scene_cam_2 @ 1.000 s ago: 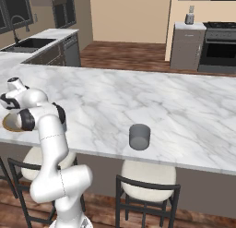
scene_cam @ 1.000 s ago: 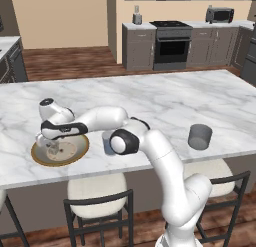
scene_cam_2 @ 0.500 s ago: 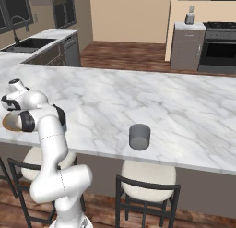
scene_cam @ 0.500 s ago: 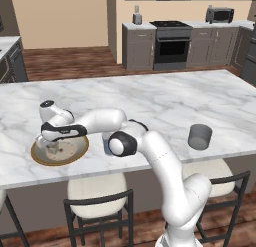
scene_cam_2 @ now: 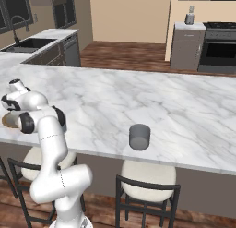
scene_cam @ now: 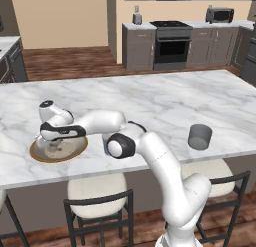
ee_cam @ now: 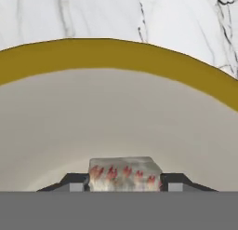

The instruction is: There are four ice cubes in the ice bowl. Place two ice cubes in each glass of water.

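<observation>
I have the jaws (ee_cam: 124,186) down low inside the ice bowl (scene_cam: 42,154), near the left end of the bench (scene_cam: 150,98). In the hand view I count one ice cube (ee_cam: 124,174) sitting between the two finger tips (ee_cam: 74,183), which are close on each side of it. I cannot tell if they squeeze it. I can count one glass of water (scene_cam: 200,136), partly hidden by my arm, standing up. I see no words to read.
</observation>
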Tool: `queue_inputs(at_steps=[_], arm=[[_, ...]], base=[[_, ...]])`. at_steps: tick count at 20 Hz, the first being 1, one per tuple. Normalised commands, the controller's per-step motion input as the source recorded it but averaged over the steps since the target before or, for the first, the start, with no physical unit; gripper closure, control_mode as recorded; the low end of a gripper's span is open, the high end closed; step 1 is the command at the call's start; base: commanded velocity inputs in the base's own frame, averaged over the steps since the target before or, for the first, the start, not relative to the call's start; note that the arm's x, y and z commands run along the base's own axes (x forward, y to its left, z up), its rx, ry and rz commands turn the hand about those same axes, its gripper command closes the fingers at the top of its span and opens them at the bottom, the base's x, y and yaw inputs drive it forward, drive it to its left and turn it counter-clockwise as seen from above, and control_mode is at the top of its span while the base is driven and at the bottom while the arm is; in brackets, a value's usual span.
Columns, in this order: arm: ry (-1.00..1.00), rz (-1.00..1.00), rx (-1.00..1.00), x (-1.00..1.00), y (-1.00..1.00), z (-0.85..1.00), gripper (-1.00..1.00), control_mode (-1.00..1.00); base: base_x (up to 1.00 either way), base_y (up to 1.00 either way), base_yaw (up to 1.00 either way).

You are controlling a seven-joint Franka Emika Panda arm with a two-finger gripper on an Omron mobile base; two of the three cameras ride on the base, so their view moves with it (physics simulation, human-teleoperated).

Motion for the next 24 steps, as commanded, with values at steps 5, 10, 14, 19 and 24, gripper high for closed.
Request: queue_inputs(at_steps=[5,10,14,19,24], arm=[[0.0,-0.15,0.0,-0.31,0.0,-0.42,1.0,-1.0],[0.0,-0.17,0.0,-0.32,-0.13,-0.12,1.0,-1.0],[-0.01,-0.24,0.0,-0.06,-0.52,0.18,1.0,-1.0],[0.01,-0.28,0.0,-0.12,-0.88,0.0,1.0,-1.0],[0.0,-0.23,0.04,-0.4,-0.95,0.49,1.0,-1.0]], base=[[0.0,0.0,0.0],[0.0,0.0,0.0],[0.0,0.0,0.0],[0.0,0.0,0.0],[0.0,0.0,0.0]])
